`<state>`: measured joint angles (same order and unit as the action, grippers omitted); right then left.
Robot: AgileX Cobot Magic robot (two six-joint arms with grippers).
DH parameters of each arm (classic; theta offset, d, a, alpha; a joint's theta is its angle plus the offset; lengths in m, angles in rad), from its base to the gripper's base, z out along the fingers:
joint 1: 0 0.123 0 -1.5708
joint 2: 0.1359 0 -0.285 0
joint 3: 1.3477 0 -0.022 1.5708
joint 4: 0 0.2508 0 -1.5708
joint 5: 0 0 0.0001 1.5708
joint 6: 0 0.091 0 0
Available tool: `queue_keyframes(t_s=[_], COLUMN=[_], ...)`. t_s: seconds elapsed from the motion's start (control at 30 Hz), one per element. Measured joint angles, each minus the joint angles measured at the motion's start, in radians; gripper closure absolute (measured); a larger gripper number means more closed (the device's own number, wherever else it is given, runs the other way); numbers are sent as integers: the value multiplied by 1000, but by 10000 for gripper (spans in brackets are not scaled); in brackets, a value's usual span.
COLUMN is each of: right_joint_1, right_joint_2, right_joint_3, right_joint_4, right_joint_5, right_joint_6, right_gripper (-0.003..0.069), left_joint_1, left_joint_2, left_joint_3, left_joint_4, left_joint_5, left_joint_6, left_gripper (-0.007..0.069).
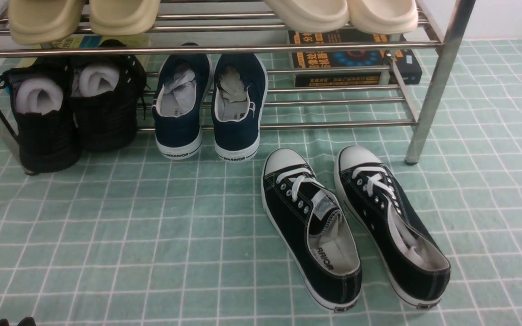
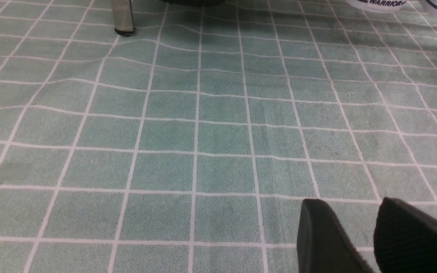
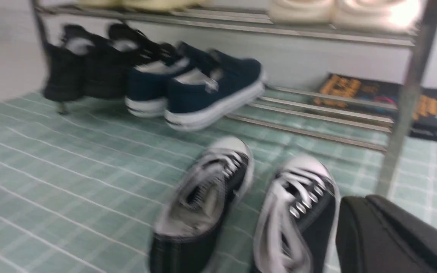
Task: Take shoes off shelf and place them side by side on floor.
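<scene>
Shoes [image 1: 354, 226]: pair of black low-top canvas sneakers, white laces, white toe caps. Both lie on the floor [image 1: 129, 235] in front of the shelf [image 1: 437, 81], side by side with a narrow gap, toes pointing toward the shelf, heels toward the robot. The pair sits just beside the shelf's right front leg. Neither shoe is touched by anything. In the right wrist view the same pair [image 3: 249, 212] appears blurred.

Floor: pale green covering with white grid lines, slightly wrinkled.

Shelf: two tiers of chrome tubes on thick uprights. Lower tier, left to right: black boots [image 1: 70, 108] stuffed with white foam; navy slip-ons [image 1: 211, 108] marked WARRIOR on the heel, paper inside, heels overhanging the front bar. Right part of the lower tier bare of shoes. Upper tier: two pairs of cream slippers [image 1: 338, 13], only partly in frame. Dark book [image 1: 356, 61] with orange lettering lying behind and under the lower bars at the right.

Left gripper [image 2: 366, 235]: two dark fingers seen in its wrist view, low over bare floor, narrowly parted, holding nothing.

Right gripper [image 3: 385, 239]: only a dark blurred part shows in its wrist view, beside the right sneaker; its fingers are shut.
</scene>
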<state>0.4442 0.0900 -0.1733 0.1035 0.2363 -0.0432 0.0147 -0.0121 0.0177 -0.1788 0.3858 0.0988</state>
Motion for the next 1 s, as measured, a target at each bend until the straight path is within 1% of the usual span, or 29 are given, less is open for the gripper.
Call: queue_keyframes(t_s=[0.03,0.07,0.1,0.13,0.17,0.27,0.33,0.4,0.43,0.5,0.73,1.0], right_joint_1=[-14,-67,-99,-157,-174,-309,-370,-400,-446,-485,-511,-511], right_joint_2=[-3,-15,-21,-41,-48,-96,-99,-99,-99,-99,-99,-100], right_joint_3=[8,35,51,77,89,156,185,194,197,197,188,187], right_joint_4=[-1,-11,-20,-29,-29,-32,-32,-32,-34,-37,-40,-40], right_joint_5=[0,0,1,2,3,7,11,17,50,90,149,154], right_joint_6=[0,0,0,0,0,0,0,0,0,0,0,0], right_gripper=[654,653,652,652,652,648,648,648,645,645,641,634], left_joint_1=[0,0,0,0,0,0,0,0,0,0,0,0], left_joint_2=[0,0,0,0,0,0,0,0,0,0,0,0], left_joint_3=[0,0,0,0,0,0,0,0,0,0,0,0], left_joint_4=[0,0,0,0,0,0,0,0,0,0,0,0], left_joint_5=[0,0,0,0,0,0,0,0,0,0,0,0], left_joint_6=[0,0,0,0,0,0,0,0,0,0,0,0], left_gripper=[382,382,382,382,382,382,382,382,382,382,382,382])
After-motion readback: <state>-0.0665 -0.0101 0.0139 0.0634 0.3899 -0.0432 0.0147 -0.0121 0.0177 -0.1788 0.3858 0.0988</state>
